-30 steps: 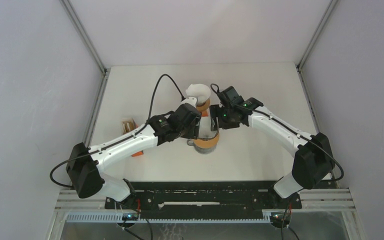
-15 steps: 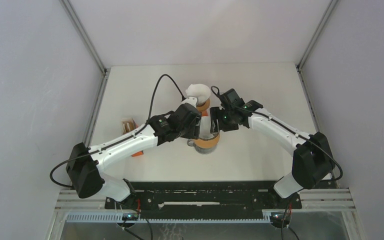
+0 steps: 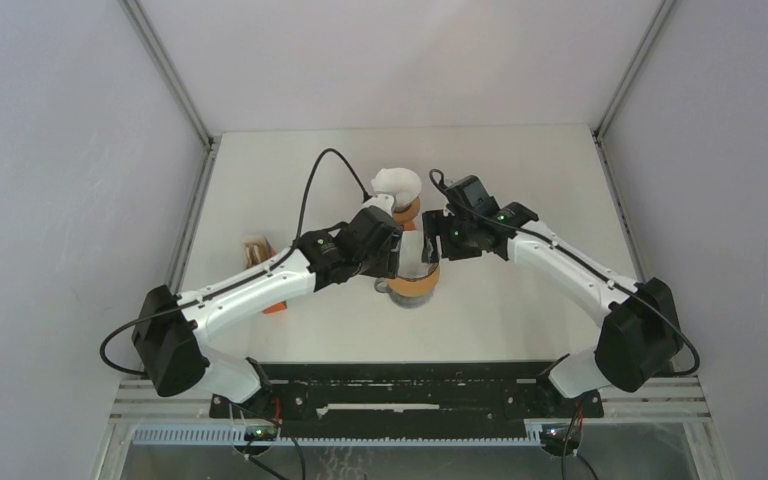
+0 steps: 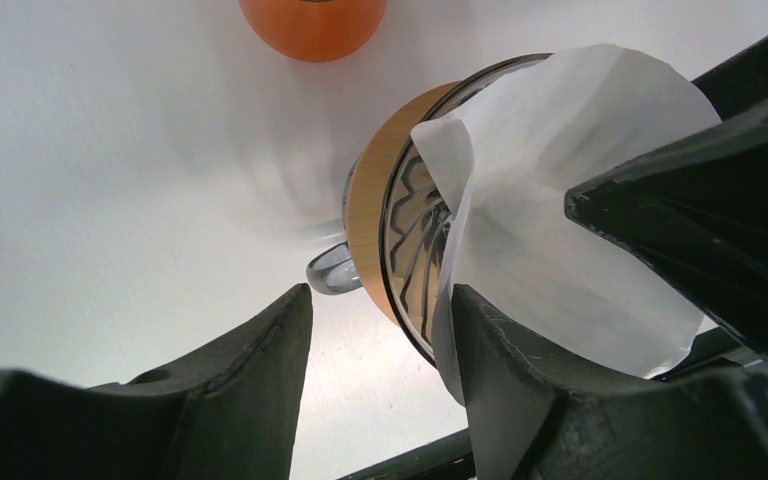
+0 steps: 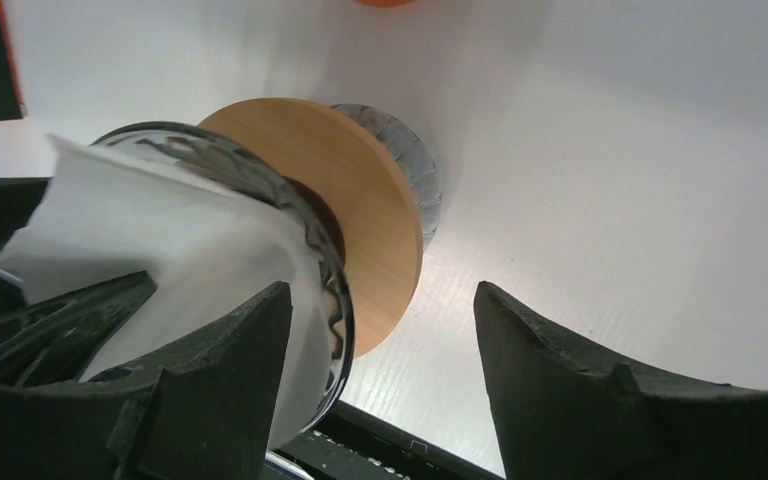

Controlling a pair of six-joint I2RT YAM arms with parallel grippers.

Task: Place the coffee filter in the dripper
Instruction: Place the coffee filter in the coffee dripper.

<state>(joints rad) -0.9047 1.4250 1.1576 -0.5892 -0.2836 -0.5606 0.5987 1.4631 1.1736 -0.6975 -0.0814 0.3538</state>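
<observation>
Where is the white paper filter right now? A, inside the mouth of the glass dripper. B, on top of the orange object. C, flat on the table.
A: the paper filter sits in the ribbed glass dripper, its edge sticking out past the rim.

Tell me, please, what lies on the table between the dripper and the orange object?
Nothing: in the left wrist view, the table between the dripper and the orange object is bare.

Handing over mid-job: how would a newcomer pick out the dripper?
On the white table, look dead centre, just nearer the robot than the orange, white-topped object. The dripper sits there: ribbed clear glass with a flat round wooden collar and a white paper filter at its mouth.
</observation>
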